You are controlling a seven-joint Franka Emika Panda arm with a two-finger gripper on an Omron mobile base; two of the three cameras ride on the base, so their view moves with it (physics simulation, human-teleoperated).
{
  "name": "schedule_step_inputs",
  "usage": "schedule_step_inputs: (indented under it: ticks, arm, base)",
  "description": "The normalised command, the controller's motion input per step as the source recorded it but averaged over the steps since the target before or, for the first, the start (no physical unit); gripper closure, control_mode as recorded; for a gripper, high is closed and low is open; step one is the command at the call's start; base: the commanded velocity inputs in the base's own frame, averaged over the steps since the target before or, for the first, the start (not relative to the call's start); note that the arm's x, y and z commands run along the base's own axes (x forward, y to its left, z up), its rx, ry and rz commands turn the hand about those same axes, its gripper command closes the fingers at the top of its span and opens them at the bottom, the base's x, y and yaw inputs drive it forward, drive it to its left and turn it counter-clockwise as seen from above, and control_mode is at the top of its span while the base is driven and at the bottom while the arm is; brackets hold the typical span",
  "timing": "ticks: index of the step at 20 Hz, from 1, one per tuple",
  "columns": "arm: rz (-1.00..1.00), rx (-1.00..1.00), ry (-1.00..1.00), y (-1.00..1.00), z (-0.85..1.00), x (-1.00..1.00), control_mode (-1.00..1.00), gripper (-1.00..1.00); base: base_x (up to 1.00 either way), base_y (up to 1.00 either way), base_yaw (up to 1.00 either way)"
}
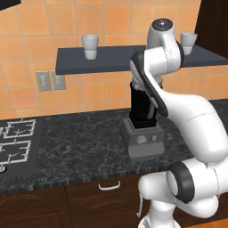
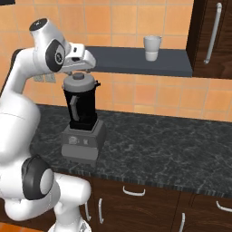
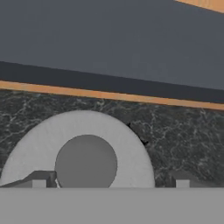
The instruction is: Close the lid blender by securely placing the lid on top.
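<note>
Lid seated atop blender, apparently level (seal unverified); claw spread wide, ungripped, just above; withdrawal outstanding.

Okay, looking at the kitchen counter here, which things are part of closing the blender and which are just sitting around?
Part of the job:
- blender
- lid, sitting on top of the jar
- gripper, right above the lid

Just sitting around:
- two white cups on the shelf
- stove
- wall outlets
</note>
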Motion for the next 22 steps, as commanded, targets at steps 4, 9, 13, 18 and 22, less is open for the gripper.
schedule_step_inputs:
  ticks: [4,9,13,18,22]
  arm:
    - [0.02,-0.07,-0.05,0.0,0.0,-0.74,-1.0,-1.0]
    - [0.0,-0.02,-0.24,-0.05,0.0,-1.0,-1.0,-1.0]
    - [0.04,0.06,-0.4,-0.1,0.0,-0.88,-1.0,-1.0]
    - [0.04,0.29,-0.13,-0.53,0.0,-0.24,-1.0,-1.0]
    - [0.02,0.3,-0.11,-0.55,0.0,-0.2,-1.0,-1.0]
  base:
    - [0.0,0.0,0.0]
    - [0.0,0.0,0.0]
    - [0.0,0.0,0.0]
    - [0.0,0.0,0.0]
    - [0.0,0.0,0.0]
